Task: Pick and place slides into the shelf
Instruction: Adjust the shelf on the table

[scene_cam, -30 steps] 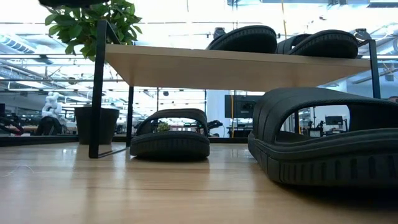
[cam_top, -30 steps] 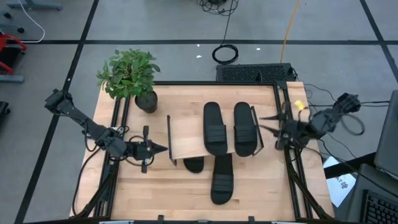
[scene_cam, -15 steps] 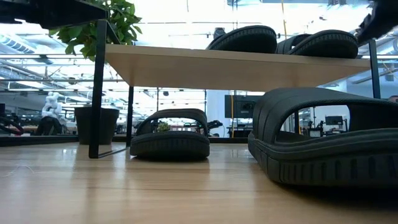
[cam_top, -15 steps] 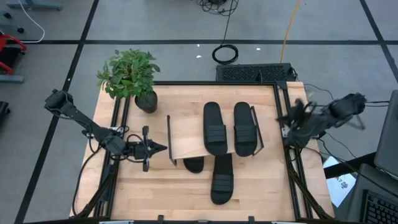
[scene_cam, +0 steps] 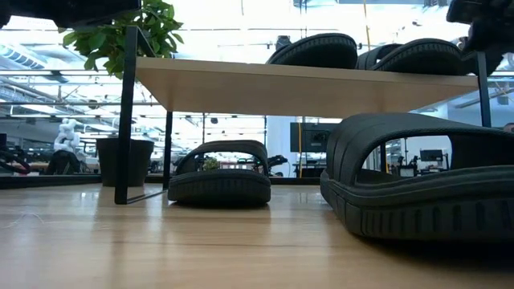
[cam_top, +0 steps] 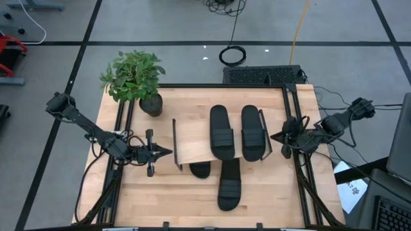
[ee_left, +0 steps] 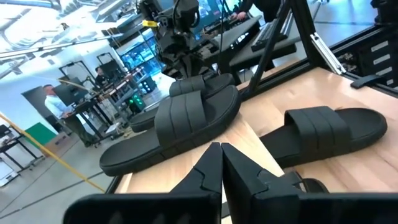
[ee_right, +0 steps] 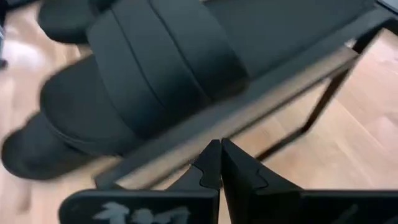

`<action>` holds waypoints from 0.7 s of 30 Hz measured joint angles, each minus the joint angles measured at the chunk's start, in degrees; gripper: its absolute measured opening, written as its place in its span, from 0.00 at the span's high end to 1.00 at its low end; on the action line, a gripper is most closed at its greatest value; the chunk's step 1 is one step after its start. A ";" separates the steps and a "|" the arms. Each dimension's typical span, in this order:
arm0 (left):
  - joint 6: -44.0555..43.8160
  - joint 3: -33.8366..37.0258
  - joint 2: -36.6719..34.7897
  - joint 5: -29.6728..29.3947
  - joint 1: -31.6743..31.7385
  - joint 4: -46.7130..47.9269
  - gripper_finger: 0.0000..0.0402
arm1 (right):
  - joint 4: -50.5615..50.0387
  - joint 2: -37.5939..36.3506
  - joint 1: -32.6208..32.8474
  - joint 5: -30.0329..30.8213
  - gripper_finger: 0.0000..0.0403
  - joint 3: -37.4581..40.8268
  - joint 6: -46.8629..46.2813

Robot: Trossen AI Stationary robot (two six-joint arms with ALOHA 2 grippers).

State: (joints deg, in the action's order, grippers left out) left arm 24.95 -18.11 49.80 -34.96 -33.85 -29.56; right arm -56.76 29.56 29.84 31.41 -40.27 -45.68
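Observation:
The shelf [cam_top: 192,142] stands mid-table, and two black slides [cam_top: 221,133] [cam_top: 253,133] lie side by side on its board. A third slide [cam_top: 201,169] lies on the table under the board, its end sticking out at the near side. The fourth [cam_top: 229,183] lies on the table in front of the shelf. My left gripper [cam_top: 168,153] is shut and level, pointing at the shelf's left end frame. At the shelf's right end my right gripper [cam_top: 275,136] is shut, tipped down toward the nearest slide [ee_right: 143,74]. Neither holds anything.
A potted plant [cam_top: 136,78] stands at the table's far left corner. Black rails [cam_top: 297,160] run along the table's left and right sides. A keyboard [cam_top: 263,75] lies behind the far edge. Bare wood lies near the front edge [cam_top: 167,199].
My right gripper has shut. It drew back toward the table's right edge and up, rolled, then came down again, and now points at the shelf's right end. My left gripper has stayed beside the shelf's left end. The slides have kept still.

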 joint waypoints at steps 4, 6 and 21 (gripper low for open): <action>-0.02 0.00 -0.02 -0.13 0.00 -0.22 0.96 | 3.44 1.63 -0.25 -0.05 1.00 0.00 -0.16; -0.18 0.00 -0.02 -0.14 0.00 -0.13 0.97 | 4.41 2.67 -0.25 -0.73 1.00 0.00 -1.15; -7.72 -0.07 -0.02 -9.22 0.02 2.77 0.99 | 14.68 12.98 -0.13 -9.21 1.00 0.00 -2.68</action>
State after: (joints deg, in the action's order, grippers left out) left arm 17.23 -18.17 49.78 -44.19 -33.82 -26.78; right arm -42.08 42.54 29.71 22.20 -40.27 -48.35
